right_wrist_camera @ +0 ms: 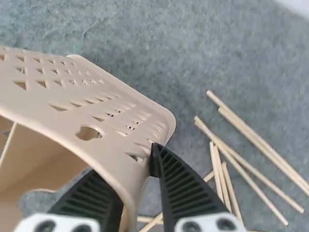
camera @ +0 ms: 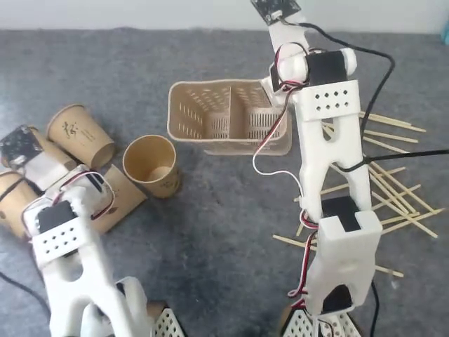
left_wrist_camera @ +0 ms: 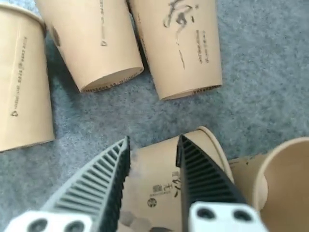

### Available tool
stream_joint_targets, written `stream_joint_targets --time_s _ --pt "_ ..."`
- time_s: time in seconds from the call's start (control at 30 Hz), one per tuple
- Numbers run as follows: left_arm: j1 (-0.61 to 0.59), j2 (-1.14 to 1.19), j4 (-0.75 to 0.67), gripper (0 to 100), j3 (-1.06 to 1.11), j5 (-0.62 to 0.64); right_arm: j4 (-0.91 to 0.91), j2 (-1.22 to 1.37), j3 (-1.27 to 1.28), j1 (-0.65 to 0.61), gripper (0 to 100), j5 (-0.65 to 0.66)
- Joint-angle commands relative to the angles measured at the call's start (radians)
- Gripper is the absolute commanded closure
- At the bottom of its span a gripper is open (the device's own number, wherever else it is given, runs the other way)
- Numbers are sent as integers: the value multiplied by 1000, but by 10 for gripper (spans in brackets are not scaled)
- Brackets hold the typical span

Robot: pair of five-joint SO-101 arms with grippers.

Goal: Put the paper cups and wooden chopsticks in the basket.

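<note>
Cup (left_wrist_camera: 159,188) lying on its side between open left jaws; right jaws clamp basket (right_wrist_camera: 72,111) wall.

Grey felt table (camera: 210,232): paper cups (camera: 81,133) at left, basket (camera: 191,112) mid-back, chopsticks (camera: 393,122) scattered right.

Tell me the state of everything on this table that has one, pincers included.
Basket: upright, looks empty.
Right pincer: shut on the basket wall.
Left pincer: open, astride a lying cup.
Standing cup: upright, mouth up.
Other cups: lying on their sides.
Chopsticks: scattered loose, outside the basket.
</note>
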Motion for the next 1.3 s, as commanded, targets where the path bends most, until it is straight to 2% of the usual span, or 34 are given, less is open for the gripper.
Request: stream_joint_targets --time_s 0.0,0.37,0.73,0.8,1.0,1.27 --pt "11 6 -28 852 -8 -11 39 -12 -64 -8 991 -21" --pt "11 3 -29 852 1 -11 71 -12 -64 -10 991 -161" --pt "12 3 -54 852 12 -11 47 140 -71 22 988 -176" --pt "12 3 -54 852 12 -11 42 165 -71 25 955 -176" --pt "12 3 -54 852 12 -12 15 166 -83 27 741 -167" --pt "12 6 -54 852 12 -12 99 82 -330 27 769 -173"
